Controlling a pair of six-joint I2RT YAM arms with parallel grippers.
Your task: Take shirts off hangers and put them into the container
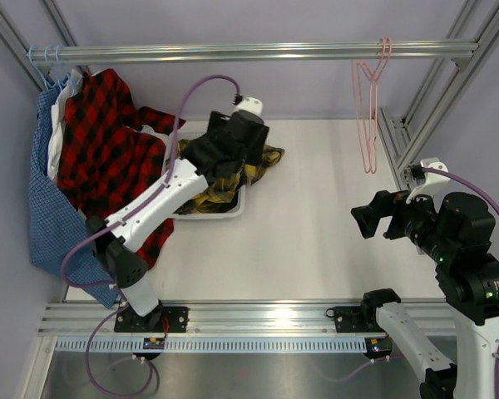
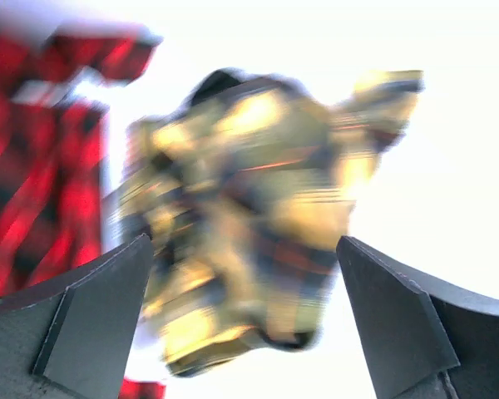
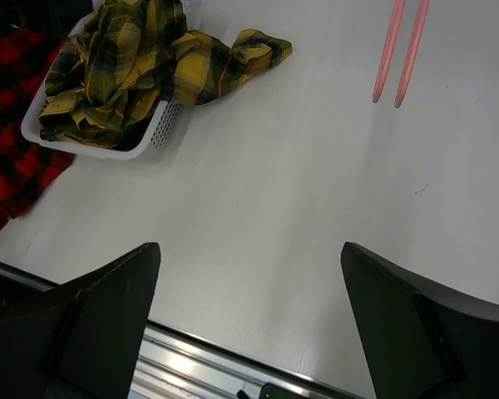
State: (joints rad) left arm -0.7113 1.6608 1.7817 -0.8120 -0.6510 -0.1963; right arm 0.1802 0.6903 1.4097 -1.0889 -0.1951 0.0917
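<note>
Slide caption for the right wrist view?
Right wrist view: open pincer above table, yellow shirt piled in basket, sleeve spilling over rim; pink hangers upper right.

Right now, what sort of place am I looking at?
Likely a lab mock-up of a laundry corner: a bare aluminium-frame rail carries pink hangers, and a white basket holding a yellow plaid shirt sits on a plain white table.

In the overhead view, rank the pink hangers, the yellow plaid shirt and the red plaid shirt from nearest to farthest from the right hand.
From the right hand:
1. Pink hangers, hanging just beyond it.
2. Yellow plaid shirt, in the basket, further left.
3. Red plaid shirt, far left.
</note>
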